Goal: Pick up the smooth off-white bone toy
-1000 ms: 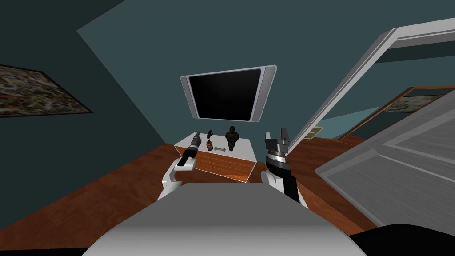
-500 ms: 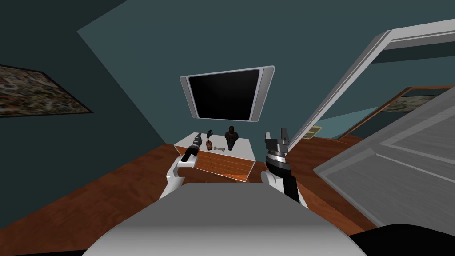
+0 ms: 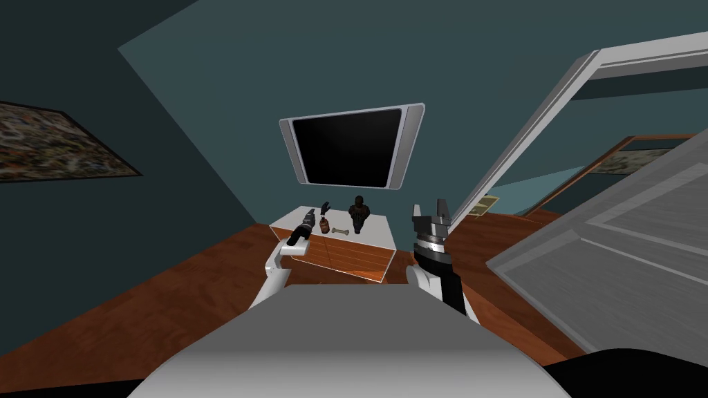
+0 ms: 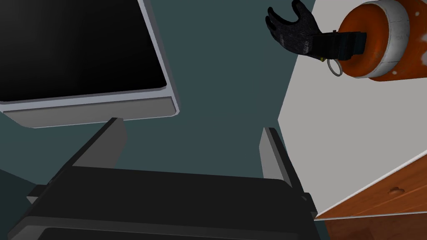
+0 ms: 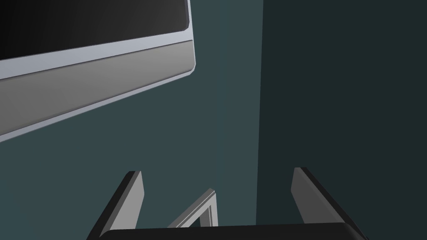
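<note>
The small off-white bone toy [image 3: 339, 231] lies on the white top of a low dresser [image 3: 377, 235], between an orange bottle [image 3: 325, 226] and a dark figurine [image 3: 358, 213]. My left gripper [image 3: 310, 220] hovers over the dresser's left part, just left of the bottle and short of the bone. In the left wrist view its fingers [image 4: 273, 152] stand open and empty, with the orange bottle [image 4: 375, 41] and a black glove-shaped object [image 4: 294, 27] beyond them to one side. My right gripper [image 3: 430, 209] is raised to the right of the dresser, open and empty.
The dresser has a wooden drawer front [image 3: 346, 257] and stands against a teal wall under a wall-mounted screen [image 3: 349, 146]. The black glove-shaped object [image 3: 326, 206] is at the top of the bottle. A grey open door [image 3: 608, 256] is close on my right. Wooden floor [image 3: 173, 290] surrounds the dresser.
My left arm has reached forward and a little right over the dresser top, closer to the bottle. The right arm has kept still.
</note>
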You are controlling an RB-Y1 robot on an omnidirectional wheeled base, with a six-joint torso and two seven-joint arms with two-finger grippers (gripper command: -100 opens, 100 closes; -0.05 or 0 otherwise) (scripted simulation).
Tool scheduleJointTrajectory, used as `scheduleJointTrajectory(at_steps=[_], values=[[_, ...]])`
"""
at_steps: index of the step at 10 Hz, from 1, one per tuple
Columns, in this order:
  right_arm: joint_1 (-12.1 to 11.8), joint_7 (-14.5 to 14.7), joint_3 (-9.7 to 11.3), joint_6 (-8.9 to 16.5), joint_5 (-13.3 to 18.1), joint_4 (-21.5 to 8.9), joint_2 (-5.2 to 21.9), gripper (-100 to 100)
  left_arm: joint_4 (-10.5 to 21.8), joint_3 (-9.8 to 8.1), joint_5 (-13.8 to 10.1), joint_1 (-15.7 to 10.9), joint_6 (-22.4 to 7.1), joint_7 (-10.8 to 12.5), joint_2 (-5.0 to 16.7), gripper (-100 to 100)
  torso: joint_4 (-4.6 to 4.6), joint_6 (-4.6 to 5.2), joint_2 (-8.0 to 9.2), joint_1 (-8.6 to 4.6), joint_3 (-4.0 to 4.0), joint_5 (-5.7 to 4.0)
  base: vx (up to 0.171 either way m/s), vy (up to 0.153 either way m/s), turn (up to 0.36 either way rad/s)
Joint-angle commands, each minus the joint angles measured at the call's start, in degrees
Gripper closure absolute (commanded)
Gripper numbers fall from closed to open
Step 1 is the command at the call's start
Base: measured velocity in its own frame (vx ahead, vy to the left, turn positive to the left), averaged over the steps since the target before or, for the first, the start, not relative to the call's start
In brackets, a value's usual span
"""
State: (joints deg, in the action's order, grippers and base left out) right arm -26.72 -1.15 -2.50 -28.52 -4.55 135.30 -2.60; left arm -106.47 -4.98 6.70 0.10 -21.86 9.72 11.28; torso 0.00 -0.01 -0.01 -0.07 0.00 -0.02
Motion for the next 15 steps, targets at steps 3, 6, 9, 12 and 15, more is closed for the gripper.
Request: scheduleJointTrajectory(at_steps=[3, 6, 9, 12, 15], values=[[0.0, 0.0, 0.0, 0.0, 0.0, 0.0, 0.0, 0, 2.2, -0.19, 0.0, -1.9, -5.0, -0.5, -0.1, -100, -0.01, 0.00, -0.03, 0.02, -0.02, 0.00, 0.003, -0.013, -0.009], [0.0, 0.0, 0.0, 0.0, 0.0, 0.0, 0.0, 0, 6.6, -0.56, -0.2, -5.3, -10.0, -1.5, -0.3, -100, -0.01, 0.00, -0.05, 0.04, -0.03, 0.01, 0.012, -0.011, -0.023], [0.0, 0.0, 0.0, 0.0, 0.0, 0.0, 0.0, 0, 8.8, -0.76, -0.3, -6.9, -14.0, -2.1, -0.5, -100, -0.01, -0.01, -0.04, 0.05, -0.02, 0.01, 0.013, -0.007, -0.014], [0.0, 0.0, 0.0, 0.0, 0.0, 0.0, 0.0, 0, 11.0, -0.96, -0.4, -8.5, -18.1, -2.7, -0.6, -100, -0.02, 0.00, -0.10, 0.05, -0.06, 0.01, 0.022, -0.005, -0.024], [0.0, 0.0, 0.0, 0.0, 0.0, 0.0, 0.0, 0, 13.2, -1.17, -0.5, -10.0, -21.4, -3.4, -0.8, -100, -0.02, 0.00, -0.11, 0.06, -0.06, 0.01, 0.023, -0.003, -0.022]])
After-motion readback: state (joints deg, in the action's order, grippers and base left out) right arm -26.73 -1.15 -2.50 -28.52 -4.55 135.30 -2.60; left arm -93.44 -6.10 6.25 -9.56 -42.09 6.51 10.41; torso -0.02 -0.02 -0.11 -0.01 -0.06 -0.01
